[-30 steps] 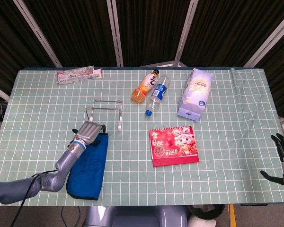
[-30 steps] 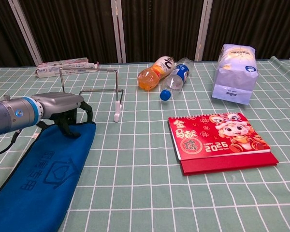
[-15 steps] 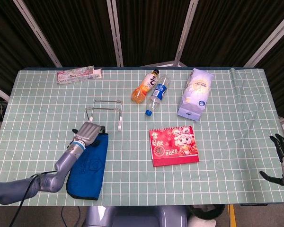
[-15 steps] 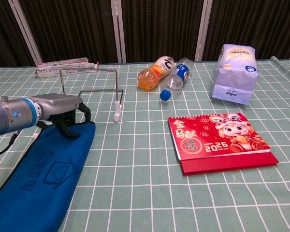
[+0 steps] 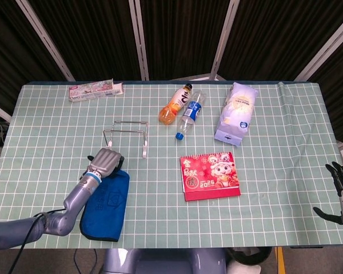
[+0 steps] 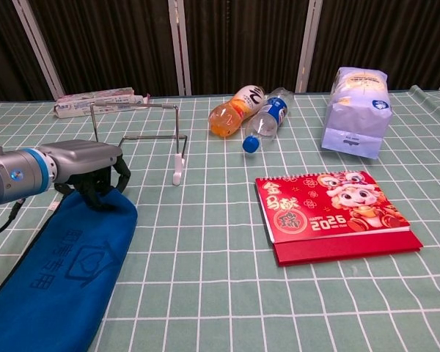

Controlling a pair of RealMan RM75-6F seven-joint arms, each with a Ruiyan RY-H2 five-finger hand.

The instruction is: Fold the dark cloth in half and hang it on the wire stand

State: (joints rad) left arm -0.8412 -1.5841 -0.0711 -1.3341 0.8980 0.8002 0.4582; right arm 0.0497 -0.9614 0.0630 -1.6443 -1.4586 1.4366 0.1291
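The dark blue cloth (image 5: 106, 205) lies lengthwise at the table's near left, with a printed emblem showing in the chest view (image 6: 59, 271). My left hand (image 5: 104, 161) sits over its far end, fingers curled down and gripping that edge (image 6: 88, 165). The cloth's far end is bunched and rounded under the fingers. Just beyond the hand stands the wire stand (image 5: 128, 134), upright and bare (image 6: 136, 136). My right hand (image 5: 342, 191) hangs off the table's right edge, fingers apart and holding nothing.
A red desk calendar (image 5: 210, 176) lies mid-table. Behind it lie an orange drink bottle (image 5: 175, 104), a clear bottle (image 5: 190, 114) and a white bag (image 5: 236, 113). A pink box (image 5: 95, 89) sits at the far left edge.
My left hand has drawn back slightly toward me with the cloth's far end, which has pulled away from the wire stand and bunched. The right hand has not moved.
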